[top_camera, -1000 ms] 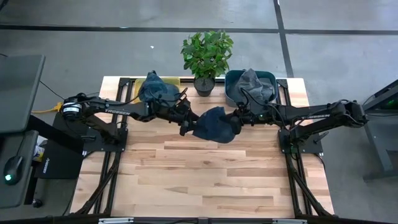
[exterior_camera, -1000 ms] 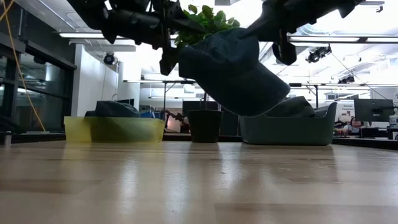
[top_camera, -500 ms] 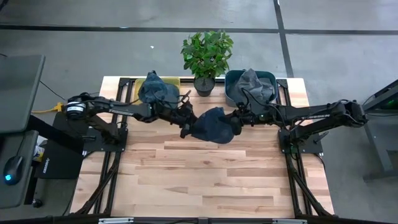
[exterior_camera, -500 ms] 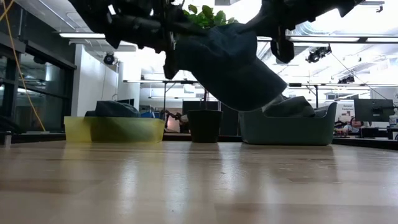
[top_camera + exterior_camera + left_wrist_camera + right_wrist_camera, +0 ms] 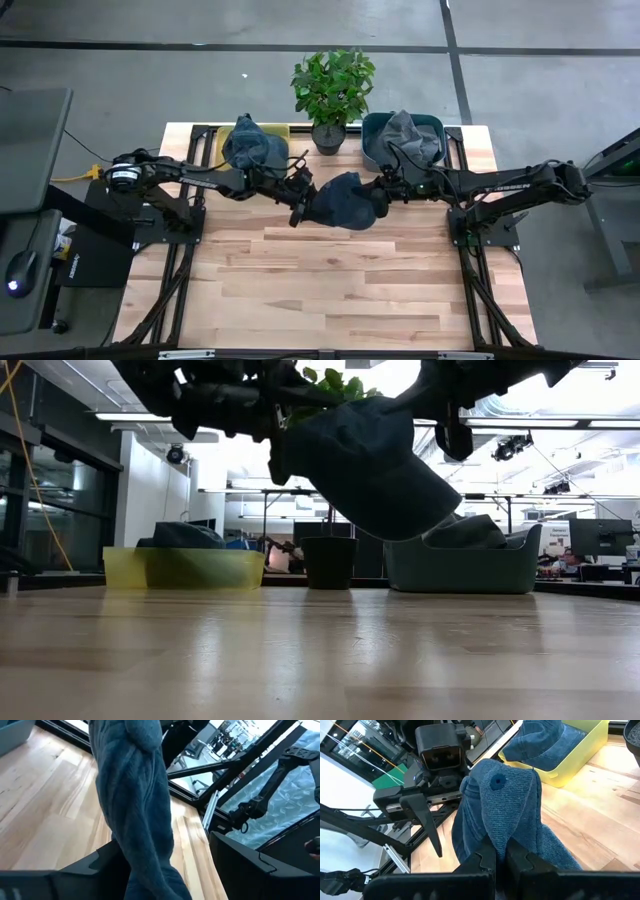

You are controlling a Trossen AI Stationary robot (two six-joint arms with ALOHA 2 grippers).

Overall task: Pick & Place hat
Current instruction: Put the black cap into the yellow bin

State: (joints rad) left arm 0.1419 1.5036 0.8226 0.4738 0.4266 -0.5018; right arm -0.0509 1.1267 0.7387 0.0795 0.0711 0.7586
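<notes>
A dark blue knitted hat (image 5: 343, 200) hangs in the air over the far middle of the table, between both arms; the low view shows the hat (image 5: 375, 475) well clear of the tabletop. My right gripper (image 5: 383, 190) comes from the right and is shut on it. My left gripper (image 5: 300, 205) comes from the left and is open. In the left wrist view a hanging fold of the hat (image 5: 140, 820) passes between its two fingers. In the right wrist view one left finger (image 5: 427, 822) stands apart from the hat (image 5: 505, 800); the other is hidden behind it. My right gripper pinches the hat between its two fingers (image 5: 485, 862) on a bunched part at its right side (image 5: 512, 837), coming about level from the table's right. Several layers are gathered in the pinch. The hat is lifted clear and sags slack toward the left arm.
At the far edge stand a yellow bin (image 5: 282, 132) holding another blue hat (image 5: 252, 146), a potted plant (image 5: 332, 90), and a teal bin (image 5: 434, 126) holding a grey hat (image 5: 403, 138). The near half of the wooden table (image 5: 330, 290) is free room.
My left gripper has edged toward the table's near edge, staying at the hat's left side. The hat stays lifted in the right gripper and has shifted slightly toward the left.
</notes>
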